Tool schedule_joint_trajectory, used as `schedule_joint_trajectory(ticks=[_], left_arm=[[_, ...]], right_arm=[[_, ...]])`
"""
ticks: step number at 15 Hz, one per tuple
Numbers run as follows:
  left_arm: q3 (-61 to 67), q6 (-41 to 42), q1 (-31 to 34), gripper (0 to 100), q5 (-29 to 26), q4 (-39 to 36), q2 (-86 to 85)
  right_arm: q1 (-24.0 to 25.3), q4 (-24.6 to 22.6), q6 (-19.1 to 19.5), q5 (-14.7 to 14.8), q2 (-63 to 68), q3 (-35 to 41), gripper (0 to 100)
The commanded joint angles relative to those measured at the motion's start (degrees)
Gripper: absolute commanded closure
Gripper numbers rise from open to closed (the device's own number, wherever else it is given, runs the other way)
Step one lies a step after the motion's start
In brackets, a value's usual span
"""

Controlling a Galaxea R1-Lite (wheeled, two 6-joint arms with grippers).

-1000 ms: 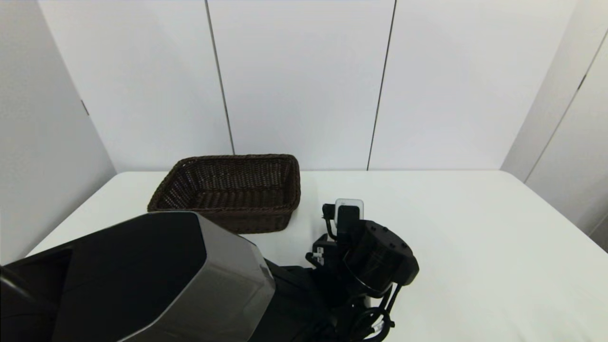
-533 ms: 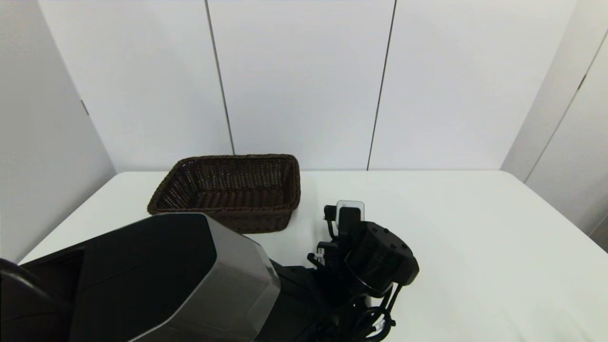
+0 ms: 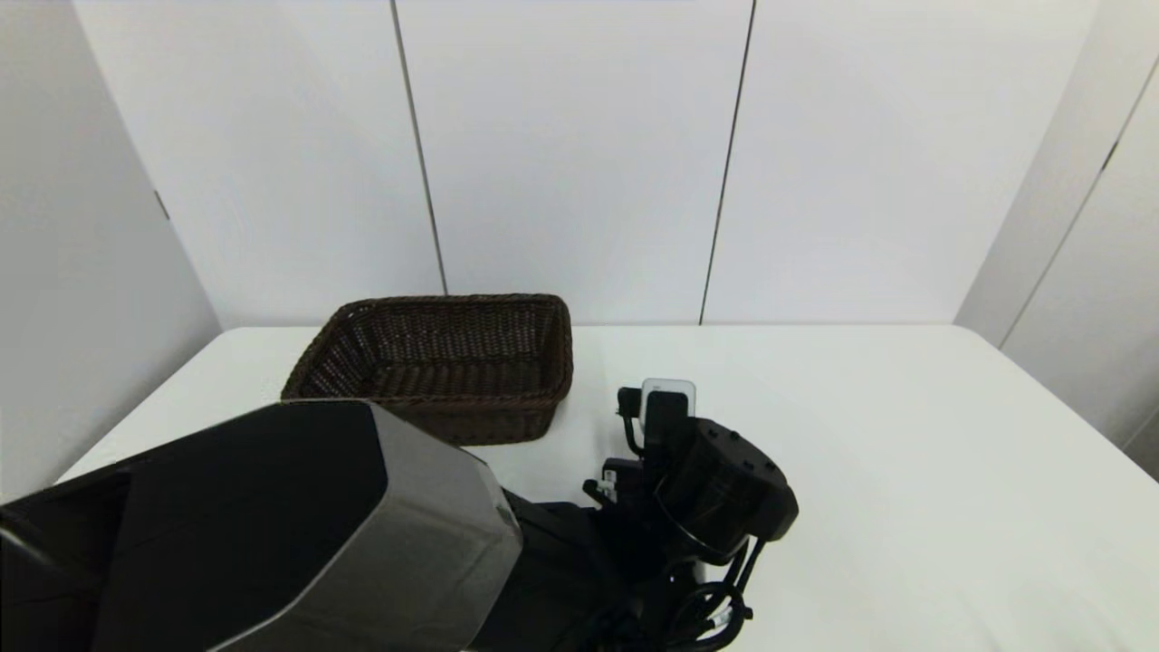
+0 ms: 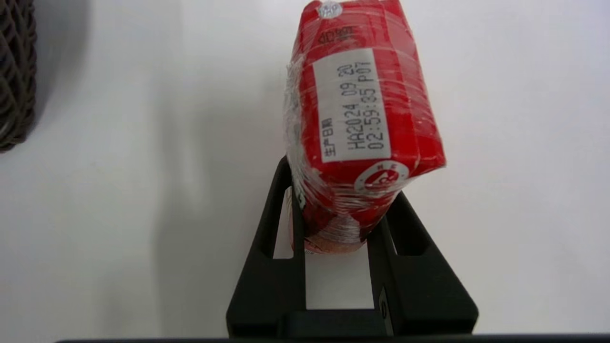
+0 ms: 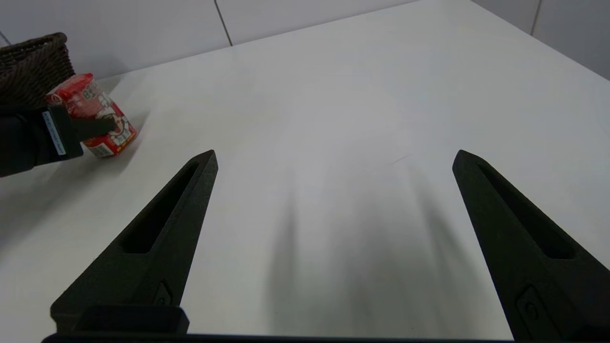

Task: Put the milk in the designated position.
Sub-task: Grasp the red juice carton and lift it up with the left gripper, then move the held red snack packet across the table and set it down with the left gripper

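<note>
My left gripper (image 4: 340, 183) is shut on the lower part of the milk (image 4: 357, 119), a small red carton with a white date label on top. In the head view the carton is hidden behind the left gripper (image 3: 664, 415), just right of the basket. The right wrist view shows the milk (image 5: 95, 114) tilted, with its base at or just above the white tabletop (image 5: 333, 95); I cannot tell if it touches. My right gripper (image 5: 333, 157) hovers open and empty over bare table, well to the right of the milk.
A dark brown wicker basket (image 3: 444, 362) stands at the back left of the table, and its corner (image 4: 14, 71) lies close to the left gripper. My left arm's large grey and black housing (image 3: 272, 534) fills the near left. White wall panels stand behind the table.
The left arm's housing swayed slightly right and back. The left gripper and the milk stay in almost the same spot.
</note>
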State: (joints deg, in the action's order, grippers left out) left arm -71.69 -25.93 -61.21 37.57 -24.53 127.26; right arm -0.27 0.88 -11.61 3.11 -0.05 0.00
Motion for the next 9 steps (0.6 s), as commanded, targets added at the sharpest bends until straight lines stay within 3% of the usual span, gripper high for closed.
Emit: schedule_joint_trajectory(ticks=[1, 4, 7, 9], left_arm=[[-0.4, 1.0, -1.7, 100, -6.0, 7.7, -8.8], [-0.6, 5.9, -1.6, 100, -12.1, 20.6, -20.5], [-0.4, 11.3, 2.8, 100, -12.2, 21.0, -29.1], [-0.4, 18.2, 10.1, 100, -12.1, 19.6, -33.7]], right_arm=[[0.0, 0.0, -0.1, 0.1, 0.0, 0.0, 0], [0.0, 0.0, -0.1, 0.1, 0.0, 0.0, 0], [0.0, 0.0, -0.1, 0.1, 0.0, 0.0, 0], [0.0, 0.0, -0.1, 0.1, 0.1, 0.0, 0]])
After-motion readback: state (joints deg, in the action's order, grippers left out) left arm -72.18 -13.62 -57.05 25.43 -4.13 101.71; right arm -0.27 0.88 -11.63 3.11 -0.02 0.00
